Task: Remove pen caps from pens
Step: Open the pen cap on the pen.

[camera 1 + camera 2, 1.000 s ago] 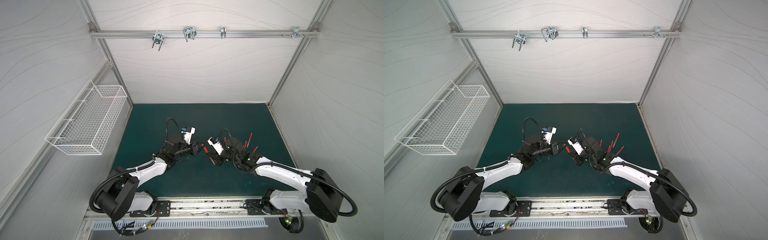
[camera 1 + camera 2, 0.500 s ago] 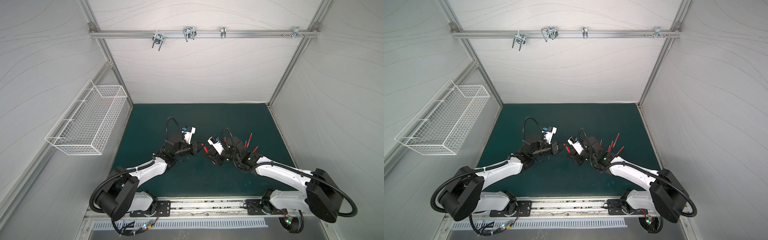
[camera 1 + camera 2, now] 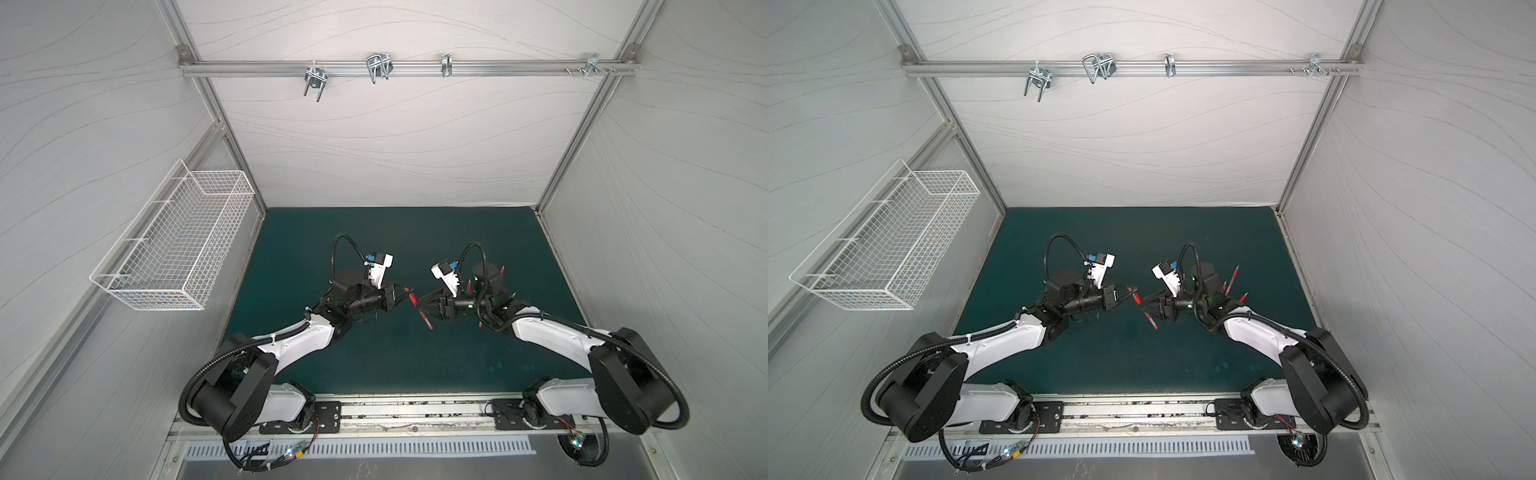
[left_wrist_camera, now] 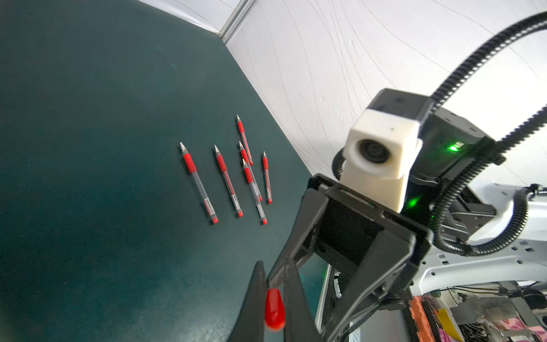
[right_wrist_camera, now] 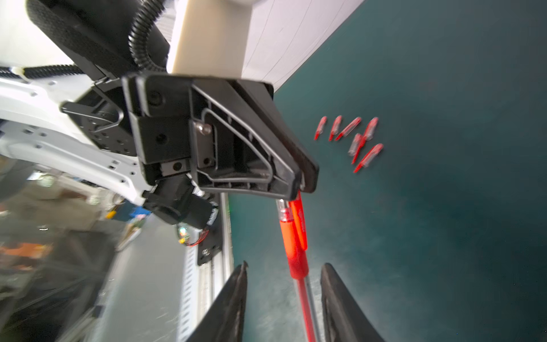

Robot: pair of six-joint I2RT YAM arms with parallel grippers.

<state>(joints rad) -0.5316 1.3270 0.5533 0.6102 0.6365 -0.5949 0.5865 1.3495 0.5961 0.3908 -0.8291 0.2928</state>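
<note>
Opening over the last second, the right gripper (image 5: 284,264) is standing half apart around the pen (image 5: 293,245), gripping nothing, while the left gripper (image 4: 273,281) is clamping on the cap (image 4: 274,309). Probably a regrip is coming before the pull. Over the mat (image 3: 374,249) centre, the pen is hanging toward 5 o'clock. Left wrist view is showing six bare pens (image 4: 228,182), mostly hidden from above; right wrist view alone is showing loose caps (image 5: 348,128).

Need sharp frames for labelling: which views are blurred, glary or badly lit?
Right wrist view: motion-smeared, the loose pen caps streaky. Left wrist view: the loose pens crisp, the held cap close to the lens soft. Both top views: sharp, evenly lit, pens tiny.
</note>
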